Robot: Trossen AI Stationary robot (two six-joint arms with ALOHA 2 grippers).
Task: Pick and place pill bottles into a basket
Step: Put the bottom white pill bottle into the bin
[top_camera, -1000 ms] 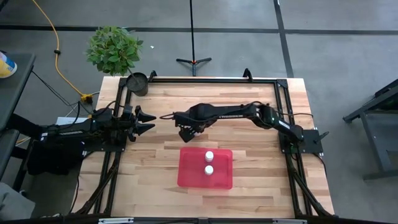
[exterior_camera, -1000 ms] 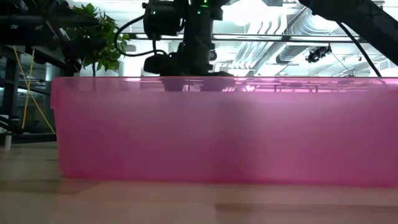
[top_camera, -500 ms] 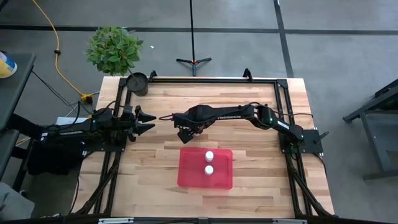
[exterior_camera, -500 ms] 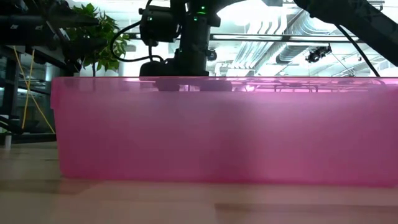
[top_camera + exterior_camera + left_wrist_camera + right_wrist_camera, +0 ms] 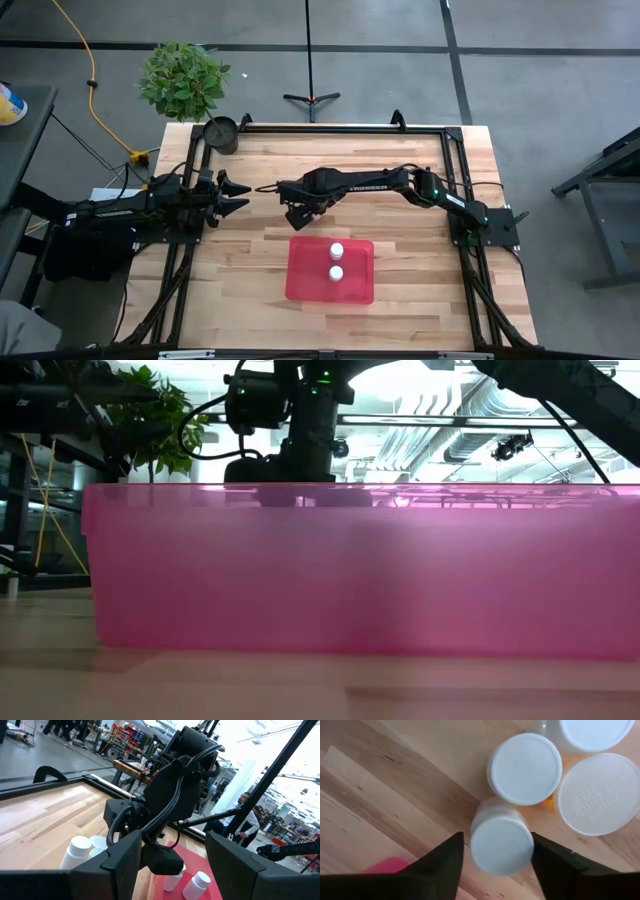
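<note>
Two pill bottles (image 5: 337, 261) in the basket (image 5: 303, 280); right end effector (image 5: 495, 851) straddles, ungripped, one of four left on the surface (image 5: 400, 220); left end effector (image 5: 238, 195) idle, parted.

A robotics lab or workshop, open-plan and industrial. Grey concrete floor (image 5: 560, 110) marked with dark lines, a butcher-block tabletop (image 5: 400, 160) boxed in by a black metal frame (image 5: 340, 129), a tripod stand (image 5: 311, 98) just behind it and a yellow cable (image 5: 92, 85) trailing across the floor. Exposed white ducts and pipes (image 5: 450, 445) overhead. Further benches and cluttered racks (image 5: 125, 735) beyond, with people standing about (one in a white shirt (image 5: 246, 822)). One potted plant (image 5: 182, 78) for greenery.
</note>
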